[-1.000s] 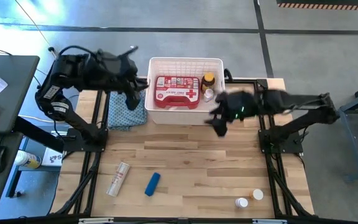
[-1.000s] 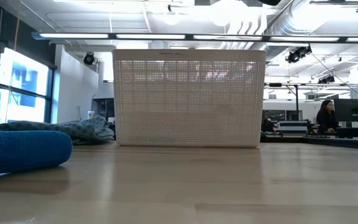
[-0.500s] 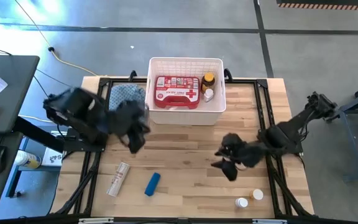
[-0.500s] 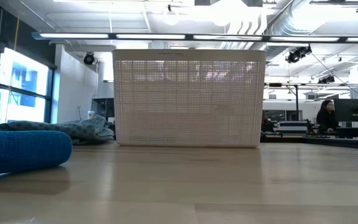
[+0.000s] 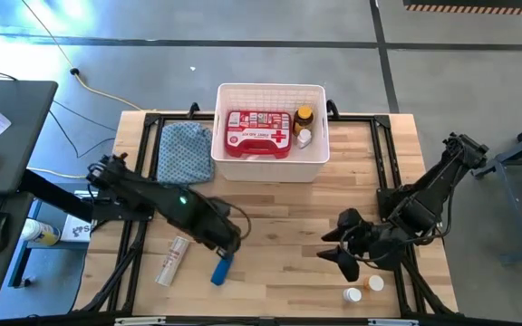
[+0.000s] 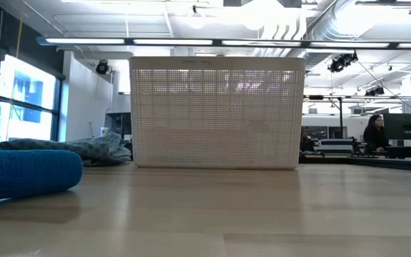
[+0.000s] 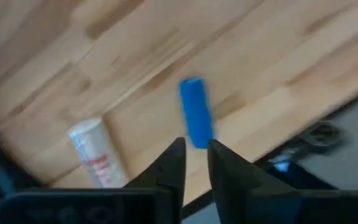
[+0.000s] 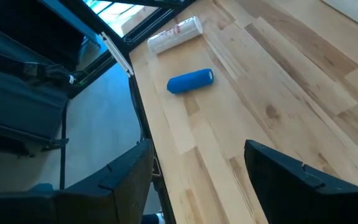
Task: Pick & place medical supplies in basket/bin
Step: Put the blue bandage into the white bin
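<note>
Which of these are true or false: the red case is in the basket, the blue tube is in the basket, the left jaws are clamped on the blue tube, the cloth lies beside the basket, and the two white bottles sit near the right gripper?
1. The red case is in the basket. True.
2. The blue tube is in the basket. False: it lies on the table, next to the white tube.
3. The left gripper is clamped on the blue tube. False: its jaws stand slightly apart well above the tube, holding nothing.
4. The cloth lies beside the basket. True.
5. Two white bottles sit near the right gripper. True; its jaws are open and empty.
</note>
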You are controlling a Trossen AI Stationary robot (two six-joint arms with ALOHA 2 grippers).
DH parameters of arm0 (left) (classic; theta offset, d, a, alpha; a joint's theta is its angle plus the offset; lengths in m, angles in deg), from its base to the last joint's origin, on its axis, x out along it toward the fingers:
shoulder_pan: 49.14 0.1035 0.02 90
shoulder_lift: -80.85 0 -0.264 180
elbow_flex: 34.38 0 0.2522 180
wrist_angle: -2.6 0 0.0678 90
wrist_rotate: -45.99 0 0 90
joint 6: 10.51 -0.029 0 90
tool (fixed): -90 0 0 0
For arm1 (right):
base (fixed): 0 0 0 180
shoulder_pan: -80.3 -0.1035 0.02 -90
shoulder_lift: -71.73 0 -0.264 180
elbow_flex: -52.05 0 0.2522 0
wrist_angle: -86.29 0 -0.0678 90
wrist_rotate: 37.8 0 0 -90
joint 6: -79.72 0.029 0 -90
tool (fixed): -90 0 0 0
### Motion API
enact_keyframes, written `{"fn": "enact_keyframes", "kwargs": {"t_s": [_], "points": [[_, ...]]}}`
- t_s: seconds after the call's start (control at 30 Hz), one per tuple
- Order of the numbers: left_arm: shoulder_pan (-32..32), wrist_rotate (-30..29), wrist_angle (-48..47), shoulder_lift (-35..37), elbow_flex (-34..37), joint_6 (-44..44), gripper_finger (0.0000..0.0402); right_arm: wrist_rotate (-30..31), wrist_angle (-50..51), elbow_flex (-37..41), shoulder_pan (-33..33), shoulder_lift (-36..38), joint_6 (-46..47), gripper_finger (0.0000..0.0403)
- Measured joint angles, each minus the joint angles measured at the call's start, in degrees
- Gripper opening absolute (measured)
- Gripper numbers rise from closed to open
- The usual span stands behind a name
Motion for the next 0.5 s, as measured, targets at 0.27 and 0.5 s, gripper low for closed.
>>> {"fn": "enact_keyframes", "kwargs": {"t_s": [0.27, 0.5], "points": [[0.11, 4.40, 15.08, -1.80, 13.94, 3.86, 0.0220, -0.58, -0.02, 0.00, -0.26, 0.00, 0.04, 0.0243], [-0.36, 7.32, 24.99, -1.75, 23.92, 7.09, 0.0315, -1.11, 0.47, 0.00, -0.39, 0.00, -0.28, 0.0243]]}}
